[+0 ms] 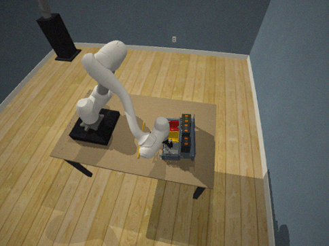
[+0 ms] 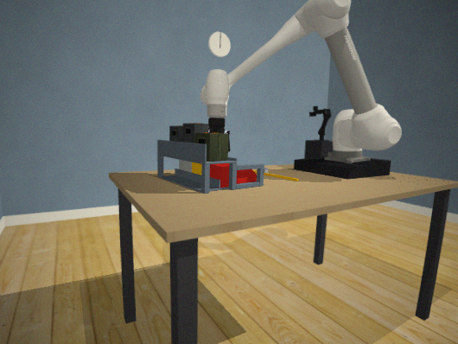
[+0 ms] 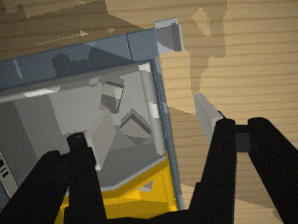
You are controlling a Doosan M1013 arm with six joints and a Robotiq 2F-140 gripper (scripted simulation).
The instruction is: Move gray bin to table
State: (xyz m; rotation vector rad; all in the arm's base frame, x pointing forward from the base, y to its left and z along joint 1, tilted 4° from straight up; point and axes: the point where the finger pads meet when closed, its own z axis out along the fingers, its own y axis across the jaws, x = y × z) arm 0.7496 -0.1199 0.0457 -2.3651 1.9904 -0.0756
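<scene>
Your gripper (image 3: 160, 165) jaws part-open, holding nothing, straddling gray bin (image 3: 100, 125) side wall and shelf (image 3: 150, 47) frame; yellow bin (image 3: 135, 202) adjacent.

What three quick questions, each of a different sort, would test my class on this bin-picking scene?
1. True or false: the gripper has the gray bin lifted clear of the shelf and above the table.
2. Which bin sits right beside the gray bin in the wrist view? A) the yellow bin B) a purple bin C) a pink bin
3. Fill in: the gripper's fingers are ____ (open or shut), one over the gray bin's inside and one outside the shelf frame.

Key: 1 false, the bin sits in the shelf; 2 A; 3 open, holding nothing.
</scene>
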